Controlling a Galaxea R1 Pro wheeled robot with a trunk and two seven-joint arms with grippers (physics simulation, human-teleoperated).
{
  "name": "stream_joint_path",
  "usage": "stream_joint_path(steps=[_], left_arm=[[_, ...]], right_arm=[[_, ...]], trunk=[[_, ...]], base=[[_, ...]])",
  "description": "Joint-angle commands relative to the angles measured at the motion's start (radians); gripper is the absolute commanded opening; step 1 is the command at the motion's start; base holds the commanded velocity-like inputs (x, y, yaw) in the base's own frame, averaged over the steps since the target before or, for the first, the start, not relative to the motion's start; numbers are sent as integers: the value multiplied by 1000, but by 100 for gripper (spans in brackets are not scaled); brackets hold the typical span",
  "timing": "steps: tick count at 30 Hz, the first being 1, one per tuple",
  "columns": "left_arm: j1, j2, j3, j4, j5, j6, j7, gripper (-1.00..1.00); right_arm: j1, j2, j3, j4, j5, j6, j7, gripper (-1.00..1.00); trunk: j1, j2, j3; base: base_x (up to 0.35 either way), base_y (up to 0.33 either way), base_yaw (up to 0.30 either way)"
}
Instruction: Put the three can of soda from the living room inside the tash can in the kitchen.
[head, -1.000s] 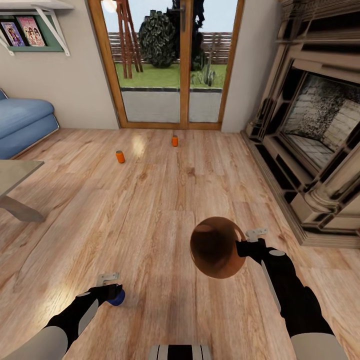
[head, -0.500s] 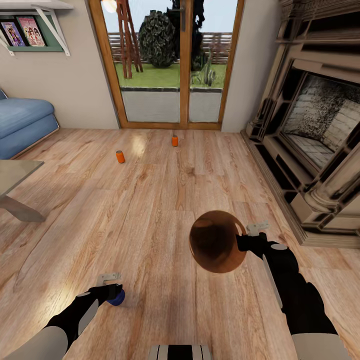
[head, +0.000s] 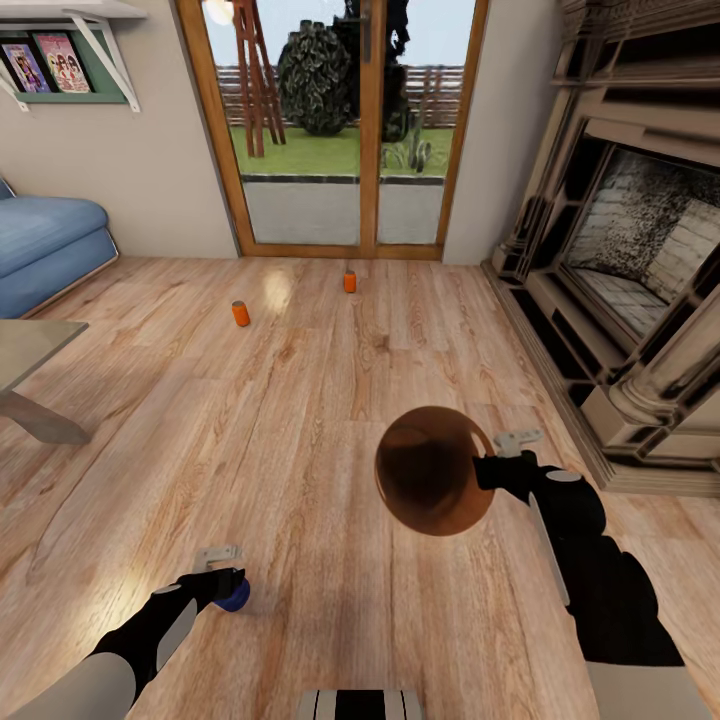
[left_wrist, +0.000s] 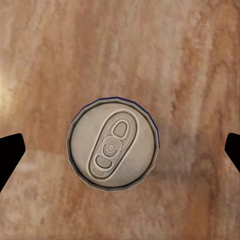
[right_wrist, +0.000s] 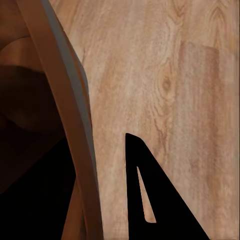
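Head view: the robot is facing the glass garden doors (head: 345, 125) of the living room, with a blue sofa (head: 45, 250) lying at the left and a carved stone fireplace (head: 630, 240) standing at the right. Two orange soda cans are standing upright on the wood floor (head: 300, 420), well apart from each other: one orange can (head: 240, 314) nearer the sofa, the other orange can (head: 350, 282) nearer the doors. A corner of a low table (head: 30, 375) is showing at the left edge. The right gripper (head: 492, 468) is holding the trash can (head: 432, 484) by its rim above the floor, its tan-brown inside turning toward the camera. The left gripper (head: 226, 588) is hanging low over the floor, right above the blue soda can (head: 237, 598).

Left wrist view: the blue soda can (left_wrist: 113, 144) is standing upright on the floor, its pale top and pull tab facing the camera. The left gripper's two fingertips (left_wrist: 10, 152) are showing at opposite edges, spread wide and well clear of the can on both sides, so this pincer is standing open around the can, not yet gripping it.

Right wrist view: the trash can's rim (right_wrist: 70, 125) is running between the dark fingers (right_wrist: 150, 195), with the brown interior lying to one side and the wood floor (right_wrist: 185, 75) beyond; the pincer is clenching on that rim.
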Motion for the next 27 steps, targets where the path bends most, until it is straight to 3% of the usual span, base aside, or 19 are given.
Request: stream_joint_path(steps=[1, 9, 27], left_arm=[[0, 0, 0, 0, 0, 0, 0, 100], [-1, -1, 0, 1, 0, 2, 0, 100], [0, -2, 0, 0, 0, -1, 0, 100]], right_arm=[[0, 0, 2, -8, -15, 10, 0, -100], [0, 0, 28, -20, -15, 23, 1, -100], [1, 0, 37, -21, -15, 26, 1, -100]], trunk=[[0, 0, 0], [0, 0, 0], [0, 0, 0]], base=[[0, 0, 0], [104, 26, 0], [65, 8, 0]])
